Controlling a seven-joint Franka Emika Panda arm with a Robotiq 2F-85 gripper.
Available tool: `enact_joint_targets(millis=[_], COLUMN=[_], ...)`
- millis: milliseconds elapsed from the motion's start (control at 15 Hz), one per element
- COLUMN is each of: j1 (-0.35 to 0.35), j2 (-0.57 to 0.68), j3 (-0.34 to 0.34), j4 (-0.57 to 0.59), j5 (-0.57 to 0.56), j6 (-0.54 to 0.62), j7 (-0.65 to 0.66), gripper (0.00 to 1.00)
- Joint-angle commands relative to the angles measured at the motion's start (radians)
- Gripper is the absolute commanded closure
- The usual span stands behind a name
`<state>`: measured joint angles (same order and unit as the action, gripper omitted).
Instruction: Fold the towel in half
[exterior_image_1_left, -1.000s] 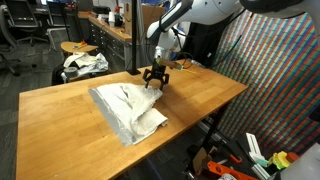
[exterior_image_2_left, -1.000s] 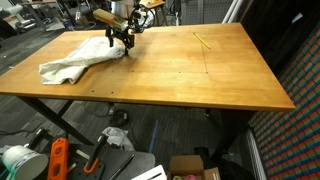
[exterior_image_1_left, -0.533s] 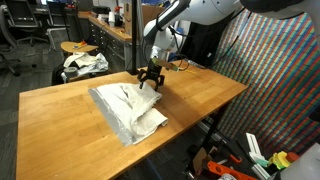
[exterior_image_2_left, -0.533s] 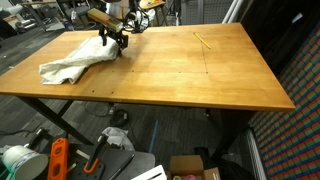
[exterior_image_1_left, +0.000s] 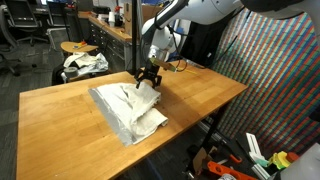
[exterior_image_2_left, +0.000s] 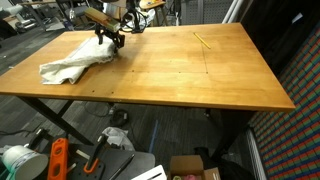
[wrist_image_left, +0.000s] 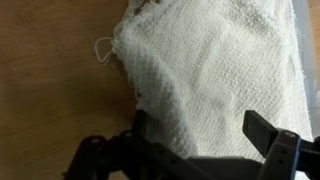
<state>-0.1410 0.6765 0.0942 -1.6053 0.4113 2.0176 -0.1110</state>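
Observation:
A white towel (exterior_image_1_left: 125, 108) lies rumpled and partly folded on the wooden table (exterior_image_1_left: 200, 95); it also shows in an exterior view (exterior_image_2_left: 75, 62). My gripper (exterior_image_1_left: 146, 80) hangs low over the towel's far corner, also seen from the opposite side (exterior_image_2_left: 112, 40). In the wrist view the two fingers of the gripper (wrist_image_left: 200, 130) stand wide apart with a raised fold of the towel (wrist_image_left: 220, 70) between them. The towel's edge and a loose thread lie on bare wood at the left of that view.
A thin yellow stick (exterior_image_2_left: 202, 40) lies on the far part of the table (exterior_image_2_left: 200, 80). A stool with a white cloth (exterior_image_1_left: 84, 62) stands behind the table. Tools lie on a dark stand beside the table, and a box (exterior_image_2_left: 190, 165) lies on the floor below.
My gripper has moved a short way over the towel's corner. The towel's corner has bunched up a little.

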Motion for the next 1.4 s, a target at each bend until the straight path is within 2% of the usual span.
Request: enact_joint_targets(millis=[0, 800, 1333], j1=[-0.009, 0.004, 0.055], j2=[-0.049, -0.114, -0.256], j3=[0.020, 0.043, 0.074], j4=[-0.021, -0.063, -0.223], j5=[0.038, 0.044, 0.035], j6=[-0.012, -0.015, 0.032], j7=[-0.047, -0.111, -0.173], gripper=[0.00, 0.00, 0.00])
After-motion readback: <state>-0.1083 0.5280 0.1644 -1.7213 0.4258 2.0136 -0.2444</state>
